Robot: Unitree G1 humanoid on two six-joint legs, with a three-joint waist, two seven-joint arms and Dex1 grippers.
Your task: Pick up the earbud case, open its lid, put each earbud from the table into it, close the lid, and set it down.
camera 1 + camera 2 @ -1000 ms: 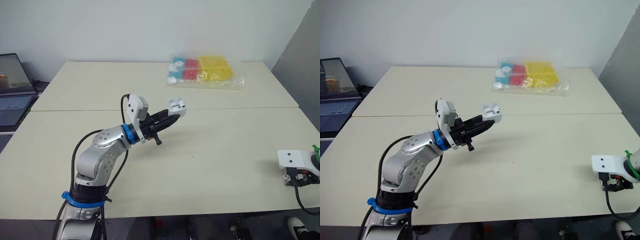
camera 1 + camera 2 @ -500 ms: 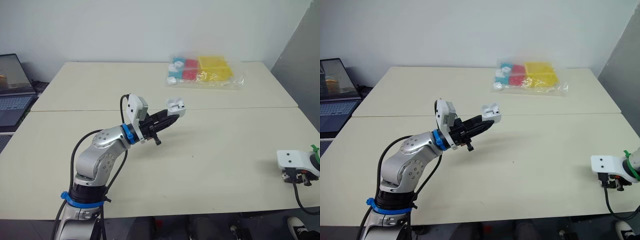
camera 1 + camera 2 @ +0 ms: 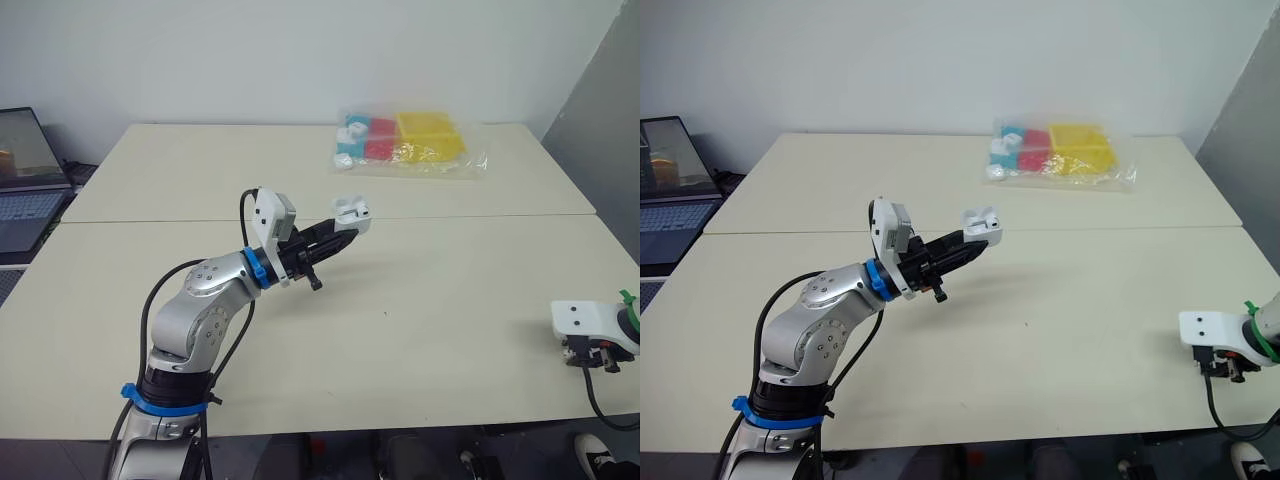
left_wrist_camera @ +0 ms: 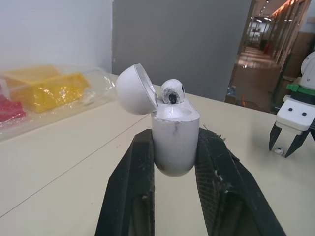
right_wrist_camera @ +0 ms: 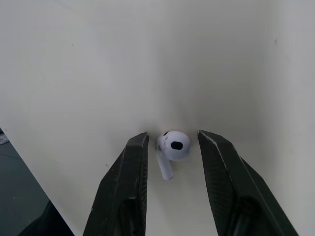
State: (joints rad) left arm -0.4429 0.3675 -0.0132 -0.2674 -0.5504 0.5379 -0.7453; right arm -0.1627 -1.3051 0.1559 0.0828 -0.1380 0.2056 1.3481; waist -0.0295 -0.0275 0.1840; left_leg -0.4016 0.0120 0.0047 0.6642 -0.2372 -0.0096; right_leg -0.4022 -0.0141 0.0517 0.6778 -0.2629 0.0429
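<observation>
My left gripper [image 3: 345, 226] is shut on the white earbud case [image 3: 352, 211], holding it upright above the middle of the table. In the left wrist view the case [image 4: 173, 140] has its lid [image 4: 133, 88] swung open, and one earbud [image 4: 171, 91] sits in a slot. My right gripper [image 3: 592, 356] is low over the table near the front right edge. In the right wrist view it is open [image 5: 173, 136] with the second earbud [image 5: 173, 146] lying on the table between its fingers, a small gap on each side.
A clear bag of yellow, red and blue blocks [image 3: 405, 142] lies at the back of the table. A laptop [image 3: 25, 180] stands off the table's left side. The table's front edge [image 3: 430, 420] runs close to my right gripper.
My right gripper has shifted slightly to the left near the front right edge. The left arm and the case have stayed still.
</observation>
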